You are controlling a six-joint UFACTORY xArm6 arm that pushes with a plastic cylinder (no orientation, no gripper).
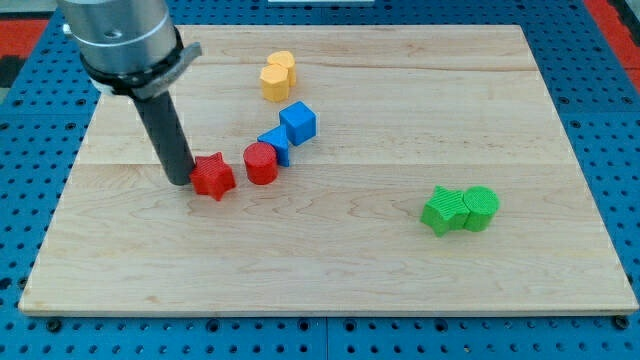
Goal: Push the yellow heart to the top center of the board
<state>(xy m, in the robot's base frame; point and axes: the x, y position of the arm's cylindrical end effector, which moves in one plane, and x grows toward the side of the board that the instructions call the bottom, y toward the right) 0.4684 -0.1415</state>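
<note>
The yellow heart [278, 76] lies on the wooden board [400, 260] near the view's top, a little left of centre. My tip [181, 181] rests at the view's left, touching the left side of a red star [212, 177]. The tip is well below and left of the yellow heart. The rod rises to the arm's grey body at the view's top left.
A red cylinder [261, 163] stands right of the red star. A blue block [275, 143] and a blue cube [298, 122] lie between it and the heart. Two green blocks [444, 211] [480, 207] sit together at the view's right.
</note>
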